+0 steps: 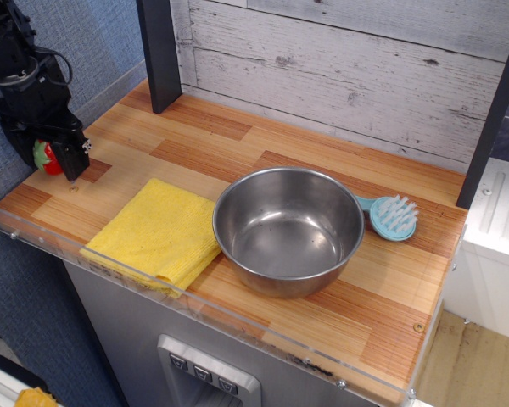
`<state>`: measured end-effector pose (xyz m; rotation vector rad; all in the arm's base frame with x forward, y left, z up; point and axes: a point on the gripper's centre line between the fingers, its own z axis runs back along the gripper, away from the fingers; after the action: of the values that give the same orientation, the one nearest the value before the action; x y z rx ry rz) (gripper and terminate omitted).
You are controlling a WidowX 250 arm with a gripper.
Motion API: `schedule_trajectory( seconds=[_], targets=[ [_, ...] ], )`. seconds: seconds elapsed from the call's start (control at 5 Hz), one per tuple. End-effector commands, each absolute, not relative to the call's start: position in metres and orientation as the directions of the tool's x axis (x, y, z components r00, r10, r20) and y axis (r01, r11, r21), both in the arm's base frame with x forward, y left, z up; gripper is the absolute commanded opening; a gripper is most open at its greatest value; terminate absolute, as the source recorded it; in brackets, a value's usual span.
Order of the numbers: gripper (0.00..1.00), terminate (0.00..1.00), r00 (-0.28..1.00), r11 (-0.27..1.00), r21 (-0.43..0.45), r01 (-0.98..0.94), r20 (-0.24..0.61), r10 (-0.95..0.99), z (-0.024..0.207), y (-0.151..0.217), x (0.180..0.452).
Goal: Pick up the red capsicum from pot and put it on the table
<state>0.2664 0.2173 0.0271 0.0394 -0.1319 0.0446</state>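
The red capsicum (45, 158) is held between the fingers of the gripper (53, 158) at the table's (237, 144) far-left edge. The pot (288, 230) is seen right of a yellow cloth (157, 231), with a blue brush (393, 217) just beyond it.

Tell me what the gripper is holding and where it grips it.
The gripper holds the red capsicum, its fingers clamped on the sides of the red body, over the table's left end. The exact contact points are hidden.
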Motion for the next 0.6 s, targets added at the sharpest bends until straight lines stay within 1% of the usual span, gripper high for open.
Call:
schedule_trajectory(
  seconds=[0.0, 0.2, 0.4],
  targets=[
    [0.0, 0.0, 0.984, 0.998, 0.056, -0.028, 0.177, 0.018, 0.049, 0.217, 0.257],
    [1.0, 0.0, 0.982, 0.999, 0.037, -0.029, 0.188, 0.021, 0.058, 0.213, 0.257],
    [1.0, 0.0, 0.979, 1.0, 0.017, -0.02, 0.202, 0.017, 0.065, 0.208, 0.257]
  ],
)
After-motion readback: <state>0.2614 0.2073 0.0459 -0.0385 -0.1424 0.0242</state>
